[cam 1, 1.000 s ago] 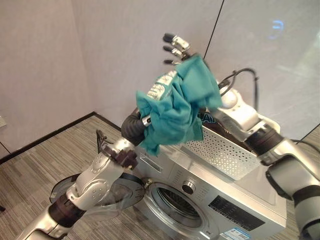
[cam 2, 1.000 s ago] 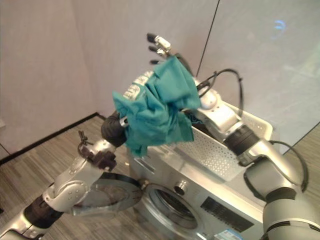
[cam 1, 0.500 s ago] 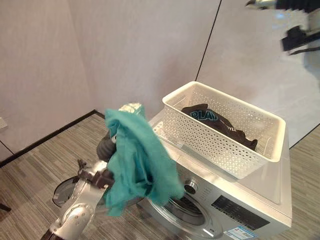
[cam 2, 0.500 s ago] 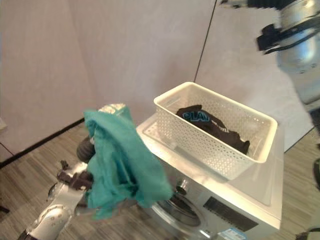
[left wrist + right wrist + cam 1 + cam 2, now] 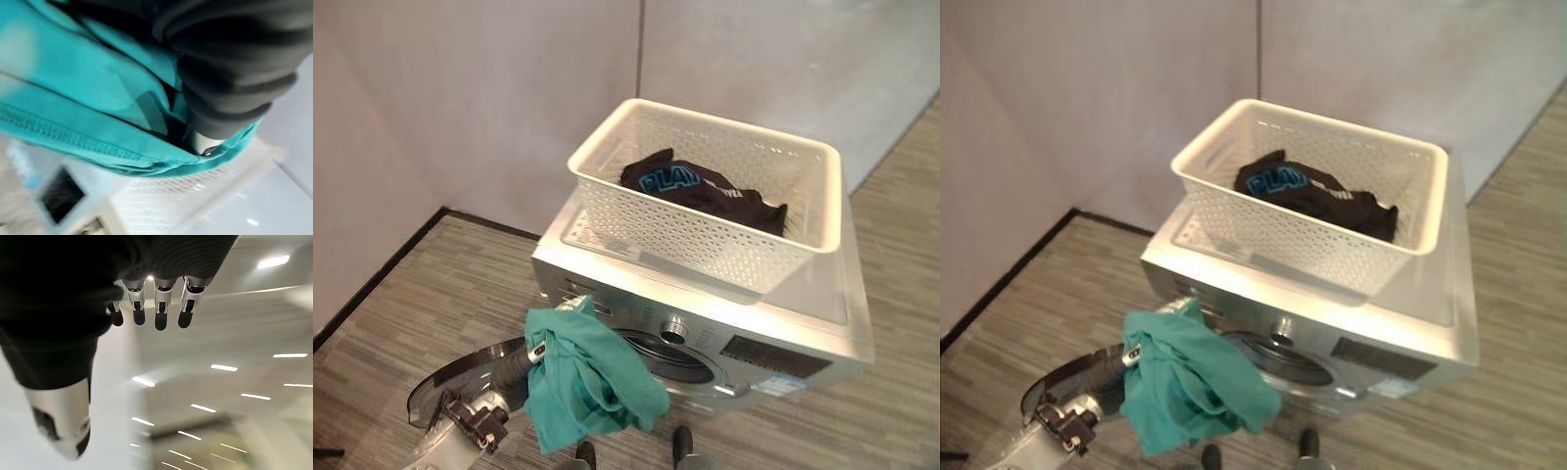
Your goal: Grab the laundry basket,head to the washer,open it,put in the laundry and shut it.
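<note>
A white laundry basket stands on top of the silver washer, with a dark printed garment lying in it. The washer's round door hangs open at the lower left, and the port is dark. My left hand is low in front of the port, shut on a teal cloth that drapes over it and hangs down. In the left wrist view the teal cloth wraps round the hand. My right hand is raised toward the ceiling, fingers straight, holding nothing.
The washer stands close to a pale wall with a dark skirting line. Striped wood-look floor lies to its left and right. The open door juts out over the floor at the washer's left front.
The camera has tilted down. My left hand has lowered the teal cloth from basket height to the front of the port. The right hand has gone up out of the eye views.
</note>
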Tool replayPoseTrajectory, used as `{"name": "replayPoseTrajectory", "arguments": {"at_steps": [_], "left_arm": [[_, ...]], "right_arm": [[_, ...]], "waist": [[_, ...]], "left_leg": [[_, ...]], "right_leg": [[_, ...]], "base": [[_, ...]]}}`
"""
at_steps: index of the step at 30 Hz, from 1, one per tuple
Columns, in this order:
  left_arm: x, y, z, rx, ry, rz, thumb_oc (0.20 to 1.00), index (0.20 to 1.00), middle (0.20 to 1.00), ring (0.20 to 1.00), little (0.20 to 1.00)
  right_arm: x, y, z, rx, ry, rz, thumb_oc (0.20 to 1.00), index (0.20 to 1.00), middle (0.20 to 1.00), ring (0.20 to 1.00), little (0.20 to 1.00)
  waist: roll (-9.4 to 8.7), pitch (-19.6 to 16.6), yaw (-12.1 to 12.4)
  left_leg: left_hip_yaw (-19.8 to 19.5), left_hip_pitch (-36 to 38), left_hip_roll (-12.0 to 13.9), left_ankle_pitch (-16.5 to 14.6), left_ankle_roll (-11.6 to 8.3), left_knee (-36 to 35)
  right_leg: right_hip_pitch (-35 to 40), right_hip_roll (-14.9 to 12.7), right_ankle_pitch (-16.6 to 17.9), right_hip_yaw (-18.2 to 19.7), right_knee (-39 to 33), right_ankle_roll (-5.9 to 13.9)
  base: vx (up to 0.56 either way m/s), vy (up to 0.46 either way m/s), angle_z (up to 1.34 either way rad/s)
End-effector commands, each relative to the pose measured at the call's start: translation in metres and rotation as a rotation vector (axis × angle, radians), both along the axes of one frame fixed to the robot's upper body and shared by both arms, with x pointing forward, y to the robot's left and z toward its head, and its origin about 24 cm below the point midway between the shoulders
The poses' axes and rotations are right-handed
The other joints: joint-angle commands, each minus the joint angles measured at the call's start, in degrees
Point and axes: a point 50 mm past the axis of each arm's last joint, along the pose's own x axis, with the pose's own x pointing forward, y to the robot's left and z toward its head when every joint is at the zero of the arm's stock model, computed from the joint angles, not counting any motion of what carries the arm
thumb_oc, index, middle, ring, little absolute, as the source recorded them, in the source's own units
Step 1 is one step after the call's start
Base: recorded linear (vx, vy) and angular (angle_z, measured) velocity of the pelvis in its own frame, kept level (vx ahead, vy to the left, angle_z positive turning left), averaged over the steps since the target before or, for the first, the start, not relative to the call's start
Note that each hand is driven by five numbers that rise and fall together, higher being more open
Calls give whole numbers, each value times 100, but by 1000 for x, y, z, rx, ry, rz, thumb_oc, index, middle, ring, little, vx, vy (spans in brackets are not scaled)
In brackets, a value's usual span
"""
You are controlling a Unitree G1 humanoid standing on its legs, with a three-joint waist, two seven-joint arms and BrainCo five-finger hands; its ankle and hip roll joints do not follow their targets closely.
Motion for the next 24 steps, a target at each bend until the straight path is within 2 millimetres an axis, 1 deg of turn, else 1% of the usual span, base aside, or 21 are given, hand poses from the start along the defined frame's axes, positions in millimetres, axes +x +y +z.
{"name": "replayPoseTrajectory", "arguments": {"at_steps": [1, 2, 3, 4, 6, 7, 9, 10, 11, 12, 14, 15, 16, 17, 19, 20, 21, 22, 23, 24], "left_arm": [[11, -4, 31, -23, -155, -102, 200, 200, 200, 200, 200], [13, -6, 30, -28, -157, -111, 200, 200, 200, 200, 200], [17, -6, 28, -18, -158, -115, 200, 200, 200, 200, 200], [21, -6, 25, -25, -165, -99, 200, 200, 200, 200, 200], [19, -6, 20, -28, -154, -79, 200, 200, 200, 200, 200], [17, -8, 15, -35, -126, -78, 200, 200, 200, 200, 200], [14, -13, 9, -41, -99, -98, 200, 200, 200, 200, 200], [14, -14, 7, -32, -94, -108, 200, 200, 200, 200, 200], [15, -14, 7, -32, -95, -110, 200, 200, 200, 200, 200], [14, -17, 1, -30, -80, -116, 200, 200, 200, 200, 200], [16, -19, -4, -13, -73, -129, 200, 200, 200, 200, 200], [17, -22, -6, -14, -66, -134, 200, 200, 200, 200, 200], [17, -23, -7, -14, -67, -135, 200, 200, 200, 200, 200], [23, -29, -13, 6, -74, -158, 200, 200, 200, 200, 200], [25, -35, -15, -12, -78, -152, 200, 200, 200, 200, 200], [28, -40, -16, -2, -93, -174, 200, 200, 200, 200, 200], [31, -42, -16, 7, -102, -185, 200, 200, 200, 200, 200], [37, -45, -14, 3, -126, -180, 200, 200, 200, 200, 200], [37, -45, -15, 4, -126, -180, 200, 200, 200, 200, 200], [38, -45, -16, 6, -130, -168, 200, 200, 200, 200, 200]], "right_arm": [[-5, -16, 4, 64, -92, -28, 1000, 1000, 1000, 1000, 1000], [0, -19, -7, 122, -94, -21, 1000, 1000, 1000, 1000, 1000], [9, -19, -22, 174, -68, 1, 1000, 1000, 1000, 1000, 1000], [10, -23, -39, 239, -47, -7, 1000, 1000, 1000, 1000, 1000], [0, -37, -65, 364, -30, -59, 1000, 1000, 1000, 1000, 1000], [-1, -40, -81, 418, 9, -75, 1000, 1000, 1000, 1000, 1000], [-5, -44, -96, 471, 47, -100, 1000, 1000, 1000, 1000, 1000], [-8, -45, -108, 505, 76, -112, 1000, 1000, 1000, 1000, 1000], [-9, -46, -108, 506, 75, -112, 1000, 1000, 1000, 1000, 1000], [-15, -47, -126, 549, 114, -143, 1000, 1000, 1000, 1000, 1000], [-24, -50, -145, 647, 96, -167, 1000, 1000, 1000, 1000, 1000], [-28, -50, -156, 681, 106, -187, 1000, 1000, 1000, 1000, 1000], [-28, -50, -155, 680, 104, -187, 1000, 1000, 1000, 1000, 1000], [-36, -47, -178, 738, 172, -211, 1000, 1000, 1000, 1000, 1000], [-47, -46, -196, 778, 254, -251, 1000, 1000, 1000, 1000, 1000], [-51, -42, -214, 827, 346, -267, 1000, 1000, 1000, 1000, 1000], [-51, -37, -226, 853, 397, -266, 1000, 1000, 1000, 1000, 1000], [-56, -28, -244, 908, 438, -255, 1000, 1000, 1000, 1000, 1000], [-57, -28, -244, 909, 437, -255, 1000, 1000, 1000, 1000, 1000], [-68, -25, -257, 946, 497, -274, 1000, 1000, 1000, 1000, 1000]], "waist": [[-145, -23, 351], [-164, 32, 467], [-192, 66, 538], [-241, 124, 531], [-266, 198, 589], [-257, 279, 585], [-238, 434, 501], [-208, 518, 444], [-201, 510, 427], [-158, 638, 365], [-110, 707, 321], [-100, 728, 312], [-89, 713, 301], [-115, 822, 249], [-182, 790, 191], [-241, 867, 147], [-239, 904, 105], [-260, 977, 19], [-264, 974, 24], [-265, 1017, 5]], "left_leg": [[-219, -611, 93, -673, 232, 1117], [-94, -788, 157, -615, 199, 1223], [-102, -929, 169, -587, 179, 1296], [-150, -932, 154, -535, 146, 1258], [-178, -869, 243, -471, 53, 1267], [-253, -903, 332, -365, -16, 1251], [-364, -1070, 447, -212, -126, 1266], [-445, -1167, 520, -76, -197, 1223], [-479, -1187, 525, -54, -212, 1211], [-602, -1258, 631, 207, -299, 983], [-771, -1354, 798, 621, -401, 496], [-783, -1372, 832, 693, -401, 366], [-797, -1372, 832, 731, -407, 312], [-752, -1496, 776, 764, -422, 399], [-706, -1428, 544, 391, -328, 671], [-797, -1344, 247, -126, -235, 1040], [-831, -1274, 177, -198, -191, 979], [-825, -1269, 70, -294, -132, 1092], [-821, -1282, 64, -297, -126, 1109], [-780, -1299, 22, -402, -100, 1251]], "right_leg": [[-141, -53, -413, 139, 660, 307], [-143, -70, -538, -154, 732, 241], [-97, -32, -653, -232, 743, 203], [-85, 64, -730, -109, 618, 125], [-84, 129, -826, -222, 687, 31], [-136, 267, -931, -220, 805, -48], [-254, 364, -997, -325, 862, -120], [-327, 443, -1029, -411, 862, -164], [-337, 453, -1032, -442, 867, -178], [-460, 602, -1038, -547, 847, -244], [-595, 730, -1022, -652, 735, -282], [-635, 760, -1021, -672, 718, -294], [-650, 762, -1019, -689, 716, -300], [-761, 675, -979, -795, 734, -300], [-829, 540, -884, -791, 740, -284], [-930, 469, -783, -652, 726, -247], [-974, 482, -723, -543, 726, -218], [-958, 436, -651, -408, 713, -181], [-963, 429, -646, -404, 711, -176], [-924, 400, -661, -345, 742, -154]], "base": [[-306, -80, 1], [-283, -99, 1], [-212, -135, -75], [-87, -147, -88], [-42, -176, -17], [-106, -218, 23], [-181, -243, 14], [-149, -185, 46], [-205, -244, 71], [-188, -224, 65], [-209, -210, 47], [-103, -94, 45], [-137, -69, 47], [-121, -16, 35], [-113, 27, 17], [-96, 97, -9], [-88, 188, -11], [-25, 162, -12], [21, 174, -4], [16, 159, -13]]}}
